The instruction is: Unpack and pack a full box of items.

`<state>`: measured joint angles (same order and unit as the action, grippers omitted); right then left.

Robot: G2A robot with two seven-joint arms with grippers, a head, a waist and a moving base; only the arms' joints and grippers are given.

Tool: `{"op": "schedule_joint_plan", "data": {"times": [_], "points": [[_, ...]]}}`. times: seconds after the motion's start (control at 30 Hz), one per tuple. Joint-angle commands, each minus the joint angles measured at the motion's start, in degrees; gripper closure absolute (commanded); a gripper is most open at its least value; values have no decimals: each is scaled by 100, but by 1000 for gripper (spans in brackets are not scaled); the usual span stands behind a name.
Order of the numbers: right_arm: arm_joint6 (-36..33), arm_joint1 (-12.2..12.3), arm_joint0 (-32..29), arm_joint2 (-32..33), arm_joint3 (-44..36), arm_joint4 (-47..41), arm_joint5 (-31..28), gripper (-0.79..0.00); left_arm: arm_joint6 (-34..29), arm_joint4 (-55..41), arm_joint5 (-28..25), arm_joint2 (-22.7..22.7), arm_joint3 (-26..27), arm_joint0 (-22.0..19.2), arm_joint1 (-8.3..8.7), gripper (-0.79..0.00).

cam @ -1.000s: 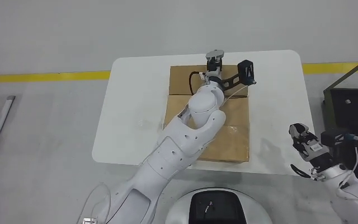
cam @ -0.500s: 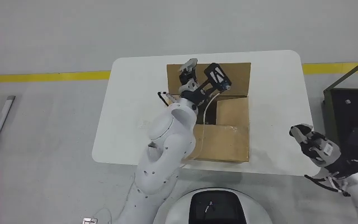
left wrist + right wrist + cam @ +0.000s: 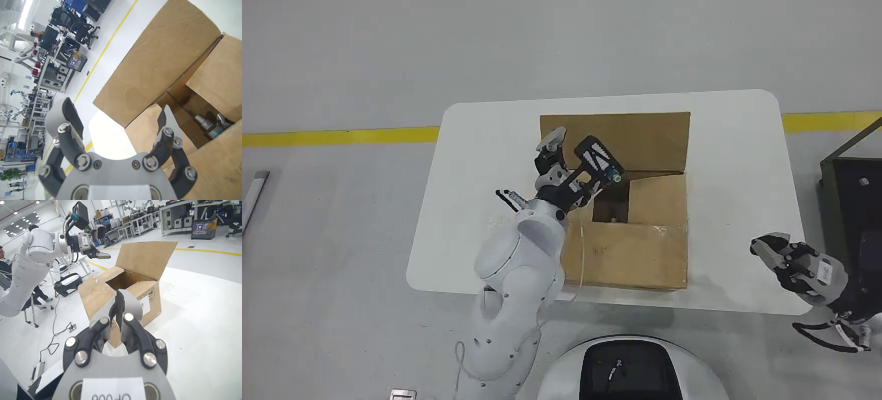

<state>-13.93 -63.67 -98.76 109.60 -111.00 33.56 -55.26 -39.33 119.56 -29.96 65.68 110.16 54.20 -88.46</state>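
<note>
both grippers hold nothing: the left gripper (image 3: 117,108) gapes wide beside the raised flap (image 3: 151,56) of the box (image 3: 211,166), the right gripper (image 3: 121,299) is pinched together, well apart from it.

Cardboard box (image 3: 637,255) on white table (image 3: 482,185)

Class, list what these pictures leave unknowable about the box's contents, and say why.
- Top view: the item count; the closed flap and the left arm cover most of the box.
- Left wrist view: the bottles, lower halves behind the flap's edge.
- Right wrist view: all contents, below the box's rim.
</note>
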Motion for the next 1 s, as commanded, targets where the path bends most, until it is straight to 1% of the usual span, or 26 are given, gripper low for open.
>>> {"op": "schedule_joint_plan", "data": {"times": [0.0,0.1,0.2,0.37,0.43,0.5,0.53,0.6,0.67,0.7,0.73,0.77,0.97], "points": [[-3,0,10,4,-22,21,33,0,0,0,0,0,0,0,0,-785],[-98,18,100,-6,-268,43,203,0,0,0,0,0,0,0,0,-785],[-539,65,217,-40,-476,75,416,0,0,0,0,0,0,0,0,-785],[-1614,163,658,-437,-547,-235,891,0,0,0,0,0,0,0,0,-785],[-2102,205,948,-663,-425,-473,1137,0,0,0,0,0,0,0,0,-785],[-2695,254,1296,-915,-253,-923,1346,0,0,0,0,0,0,0,0,-785],[-2822,273,1500,-933,-162,-1139,1485,0,0,0,0,0,0,0,0,-785],[-3289,321,1818,-993,-96,-1297,1699,0,0,0,0,0,0,0,0,-785],[-3731,366,2093,-1090,-4,-1680,1811,-243,0,0,0,0,0,0,0,-785],[-3903,388,2235,-1104,64,-1793,1873,-289,0,0,0,0,0,0,0,-785],[-4025,407,2372,-1126,135,-1857,1908,-388,0,0,0,0,0,0,0,-785],[-4059,412,2412,-1139,159,-1878,1916,-785,0,0,0,0,0,0,0,-785],[-4059,412,2412,-1139,159,-1878,1916,-785,0,0,0,0,0,0,0,-785]]}}
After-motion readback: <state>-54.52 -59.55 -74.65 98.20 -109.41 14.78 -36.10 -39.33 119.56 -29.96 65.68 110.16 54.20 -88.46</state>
